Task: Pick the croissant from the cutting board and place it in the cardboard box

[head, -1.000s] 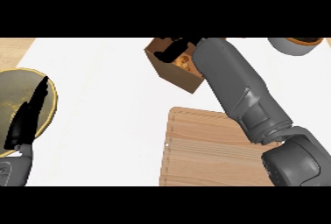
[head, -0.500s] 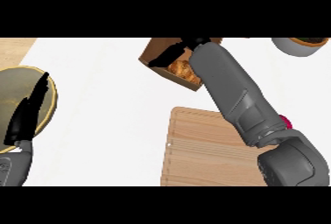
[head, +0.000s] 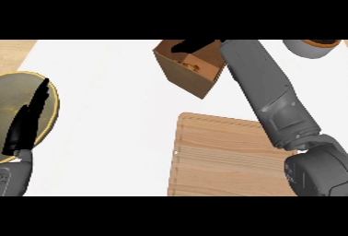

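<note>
The right hand [head: 192, 45] is seen reaching into the cardboard box [head: 182, 76]; its finger state cannot be told. The croissant [head: 190, 67] lies inside. The left hand [head: 28, 120] is held straight-fingered over a plate [head: 15, 82]. The cutting board [head: 217, 156] lies on the counter [head: 108, 115].

white counter top [head: 115, 87], wooden strip [head: 15, 48] far left

One head-height view looks steeply down, close over the counter [head: 115, 92] and cutting board [head: 224, 161].
</note>
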### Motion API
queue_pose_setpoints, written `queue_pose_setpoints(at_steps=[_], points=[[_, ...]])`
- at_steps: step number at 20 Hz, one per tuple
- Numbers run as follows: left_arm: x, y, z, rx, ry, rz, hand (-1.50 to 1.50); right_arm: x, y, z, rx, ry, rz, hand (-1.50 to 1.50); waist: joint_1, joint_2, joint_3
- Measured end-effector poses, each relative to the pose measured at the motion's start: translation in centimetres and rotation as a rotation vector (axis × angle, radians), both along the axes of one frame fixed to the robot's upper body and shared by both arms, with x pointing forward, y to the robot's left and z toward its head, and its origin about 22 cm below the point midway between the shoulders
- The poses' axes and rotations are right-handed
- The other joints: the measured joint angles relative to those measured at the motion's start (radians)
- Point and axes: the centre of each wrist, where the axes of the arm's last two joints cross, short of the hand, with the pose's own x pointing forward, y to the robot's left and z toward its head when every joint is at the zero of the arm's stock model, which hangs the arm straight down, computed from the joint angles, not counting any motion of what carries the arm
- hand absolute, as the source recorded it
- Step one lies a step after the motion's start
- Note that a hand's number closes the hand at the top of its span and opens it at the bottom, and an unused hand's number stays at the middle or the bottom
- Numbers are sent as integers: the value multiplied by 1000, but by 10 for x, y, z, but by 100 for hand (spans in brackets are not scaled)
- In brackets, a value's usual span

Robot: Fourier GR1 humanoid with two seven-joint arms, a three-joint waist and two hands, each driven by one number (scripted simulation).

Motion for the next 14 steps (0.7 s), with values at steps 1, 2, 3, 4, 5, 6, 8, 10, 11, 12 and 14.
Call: queue_pose_setpoints(at_steps=[1,2,3,4,5,6,8,10,11,12,14], points=[[-1,1,0,-2,3,1,0,2,-9,4,24,2,0,-150,-3,-2,0],[-1,3,-1,-1,0,1,0,4,-20,9,48,2,-3,-150,-2,-1,0],[-2,3,-2,-2,0,0,0,6,-32,12,69,5,-6,-150,-2,0,0],[-3,0,-4,-4,2,-2,0,7,-40,14,88,7,-12,-150,-2,0,0],[-2,2,-3,-3,5,2,0,8,-50,14,102,10,-15,-150,-6,-2,0],[-4,1,-5,-4,4,5,0,9,-61,16,116,13,-21,-150,-8,-3,0],[-2,-2,-5,-3,3,10,0,10,-85,21,129,15,-37,-150,-13,-3,0],[-2,-2,-4,-2,1,7,0,9,-112,20,136,19,-63,-150,-13,-3,1],[-3,0,-2,-4,0,9,0,8,-125,20,141,20,-77,-150,-11,-3,1],[-3,-1,-3,-4,0,8,0,7,-140,20,142,22,-89,-150,-11,-2,1],[-1,0,-2,-3,-3,9,0,3,-164,17,134,16,-103,-150,-10,1,1]])
